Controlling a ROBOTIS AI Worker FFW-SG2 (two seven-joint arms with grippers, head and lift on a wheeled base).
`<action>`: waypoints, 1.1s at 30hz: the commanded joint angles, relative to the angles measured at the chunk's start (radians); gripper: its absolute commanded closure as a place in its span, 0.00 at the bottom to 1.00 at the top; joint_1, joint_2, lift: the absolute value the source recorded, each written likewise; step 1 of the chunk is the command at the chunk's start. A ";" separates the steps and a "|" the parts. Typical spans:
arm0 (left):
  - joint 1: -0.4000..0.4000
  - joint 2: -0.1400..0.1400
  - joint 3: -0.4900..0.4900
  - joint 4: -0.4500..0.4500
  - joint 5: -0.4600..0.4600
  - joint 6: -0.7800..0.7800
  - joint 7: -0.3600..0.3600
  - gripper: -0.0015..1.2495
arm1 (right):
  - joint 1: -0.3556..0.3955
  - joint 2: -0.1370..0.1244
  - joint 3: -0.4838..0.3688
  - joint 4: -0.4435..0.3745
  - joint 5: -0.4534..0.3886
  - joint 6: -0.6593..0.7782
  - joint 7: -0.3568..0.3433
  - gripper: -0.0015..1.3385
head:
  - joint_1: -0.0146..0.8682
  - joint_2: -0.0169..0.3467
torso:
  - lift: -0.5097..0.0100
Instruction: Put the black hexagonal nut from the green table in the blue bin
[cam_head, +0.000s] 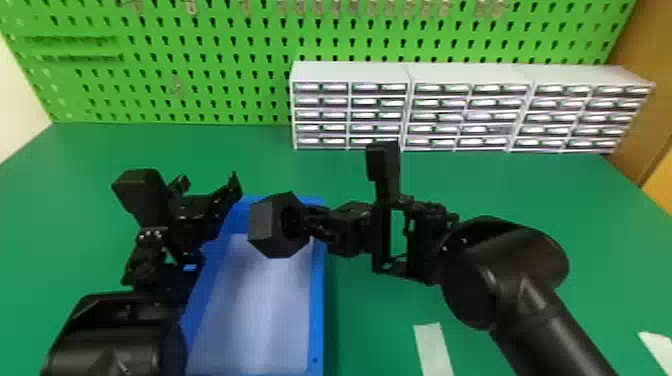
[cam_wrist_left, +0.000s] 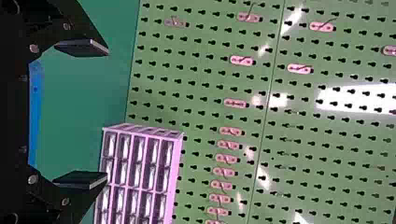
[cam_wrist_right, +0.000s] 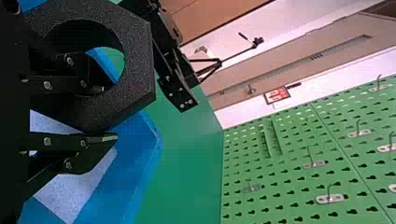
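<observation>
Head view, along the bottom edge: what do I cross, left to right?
Black left arm → blue rectangular open bin → flat white strip on the green table → black cylindrical right forearm → second flat white strip at the right corner.

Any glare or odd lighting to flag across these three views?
Left wrist view: hard white glare patches on the green pegboard. Head view: highlights on the right arm. Right wrist view: the nut looks matte, glare-free.
</observation>
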 joint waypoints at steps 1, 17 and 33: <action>0.000 0.000 0.003 0.000 -0.001 0.000 0.000 0.26 | -0.015 0.000 0.013 0.023 0.008 0.021 0.028 0.76 | 0.79 0.19 | 0.79; -0.002 0.000 0.003 0.000 -0.001 0.000 0.000 0.26 | -0.042 0.000 0.043 0.055 0.020 0.049 0.082 0.76 | 0.79 0.19 | 0.79; 0.000 0.000 0.001 0.000 -0.001 0.000 0.000 0.26 | -0.031 0.005 -0.006 0.066 0.020 0.033 0.115 0.06 | 0.79 0.19 | 0.79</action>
